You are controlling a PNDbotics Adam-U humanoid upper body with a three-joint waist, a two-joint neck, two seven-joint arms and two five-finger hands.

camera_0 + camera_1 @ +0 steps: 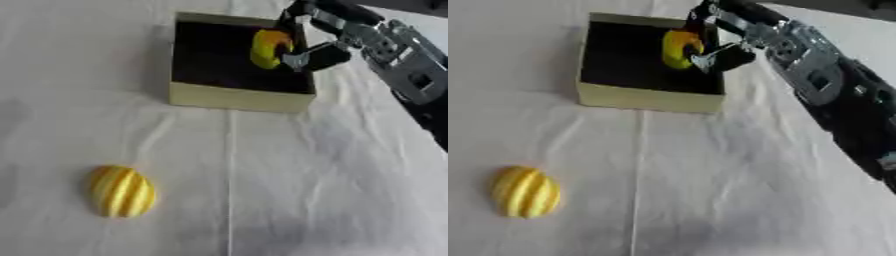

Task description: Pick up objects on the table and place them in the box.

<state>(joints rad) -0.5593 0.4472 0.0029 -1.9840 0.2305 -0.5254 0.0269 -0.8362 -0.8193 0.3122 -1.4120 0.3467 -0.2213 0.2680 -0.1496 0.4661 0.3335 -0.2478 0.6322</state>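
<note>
While the right hand (308,50) hangs at the upper right of the frame, its fingers are curled round a yellow piece (269,48), holding it over the right side of the box (238,97). That piece sits upright in the grip, against the box's dark interior, close inside the right wall. Whether it touches the floor of the box I can't tell from here. So the drop looks to be straight down: the piece is already over the opening, and my read is that the fingers only need to part.

Now look to the lower left: a ribbed yellow fruit (122,191) lies on the white table (332,190), well apart from the box and from the hand. Its long axis runs roughly left to right in the frame, slightly tilted. It lies down and left of the hand, a long diagonal reach. No left hand shows anywhere.
</note>
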